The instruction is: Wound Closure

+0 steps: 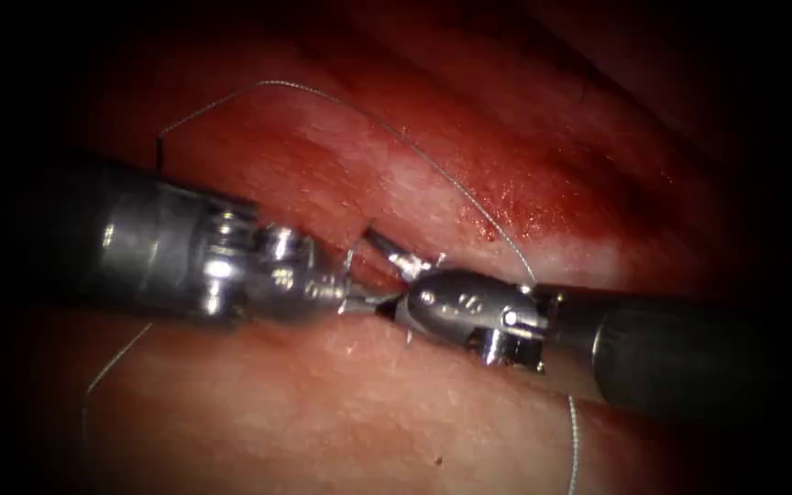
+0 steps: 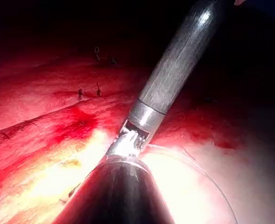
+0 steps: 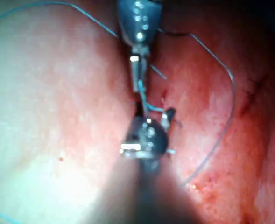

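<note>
The 2 tools meet tip to tip at the centre of the endoscope frame, over the cut point(image 1: 387, 275) in the tissue point(image 1: 368, 412). The left claw point(image 1: 352, 298) comes in from the left and looks narrow, closed on the thread point(image 1: 433, 165) near the cut, though the contact is small and hard to read. The right claw point(image 1: 394, 266) comes in from the right with its jaws parted wide, 1 jaw pointing up-left; it appears to hold nothing.

I cannot make out the needle, so I cannot say whether it sits in the tissue. The thread loops from the upper left of the frame, arcs over the tissue above the cut and drops to the right tool; another strand trails to the lower left.

As a judgement, closure is partway: thread is placed, the cut still gapes at centre, red fluid point(image 1: 515, 197) stains the tissue upper right. No containers here.
</note>
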Controlling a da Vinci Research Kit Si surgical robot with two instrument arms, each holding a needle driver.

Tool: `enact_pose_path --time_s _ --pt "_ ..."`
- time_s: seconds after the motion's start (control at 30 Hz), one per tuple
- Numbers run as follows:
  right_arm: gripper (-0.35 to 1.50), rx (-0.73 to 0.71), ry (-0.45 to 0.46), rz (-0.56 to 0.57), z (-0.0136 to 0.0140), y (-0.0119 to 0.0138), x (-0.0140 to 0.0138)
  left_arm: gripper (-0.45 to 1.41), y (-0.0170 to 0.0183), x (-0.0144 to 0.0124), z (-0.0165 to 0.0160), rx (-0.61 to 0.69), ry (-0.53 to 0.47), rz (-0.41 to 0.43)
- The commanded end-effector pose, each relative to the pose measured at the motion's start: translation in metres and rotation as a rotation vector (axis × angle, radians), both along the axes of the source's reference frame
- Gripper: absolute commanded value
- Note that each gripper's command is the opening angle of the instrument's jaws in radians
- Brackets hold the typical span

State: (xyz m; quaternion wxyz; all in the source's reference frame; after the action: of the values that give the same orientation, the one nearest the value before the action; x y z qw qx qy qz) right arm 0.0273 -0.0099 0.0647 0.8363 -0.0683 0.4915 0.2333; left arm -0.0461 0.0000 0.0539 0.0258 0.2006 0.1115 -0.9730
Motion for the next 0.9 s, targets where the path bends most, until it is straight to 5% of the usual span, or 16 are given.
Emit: enact_pose_path --time_s 0.03,0.1,0.17,0.23,0.6,0.63,0.73,0.9 --pt "1.06 -0.001 0.001 -0.002 0.0008 -0.0002 0.0006 -0.45 -0.0003 -0.0005 0.0004 -0.002 0.000 0.004" --pt "0.83 -0.003 0.001 -0.003 0.0010 -0.0003 0.0005 -0.45 -0.0004 -0.0006 0.0002 -0.002 0.001 0.003" --pt "0.37 -0.009 -0.002 -0.005 0.0010 -0.0004 0.0005 -0.45 -0.0004 -0.0006 0.0001 -0.004 0.000 0.007" --pt "-0.35 -0.028 0.003 -0.024 0.0009 -0.0006 0.0006 -0.45 -0.0005 -0.0006 0.0000 -0.004 -0.002 0.006" --pt "-0.35 -0.063 -0.017 -0.118 0.0007 -0.0011 0.0006 -0.45 -0.0009 0.0008 -0.0009 -0.006 -0.016 0.008" --pt "0.20 -0.070 -0.019 -0.106 0.0005 -0.0012 0.0004 -0.45 -0.0009 0.0012 -0.0010 -0.008 -0.022 0.007" --pt "1.13 -0.045 0.010 -0.063 -0.0006 -0.0011 -0.0009 -0.45 -0.0009 0.0032 -0.0017 -0.016 -0.036 0.007" --pt "1.33 -0.045 0.029 -0.025 -0.0030 0.0002 -0.0033 -0.45 0.0001 0.0082 -0.0026 -0.053 -0.063 -0.042"
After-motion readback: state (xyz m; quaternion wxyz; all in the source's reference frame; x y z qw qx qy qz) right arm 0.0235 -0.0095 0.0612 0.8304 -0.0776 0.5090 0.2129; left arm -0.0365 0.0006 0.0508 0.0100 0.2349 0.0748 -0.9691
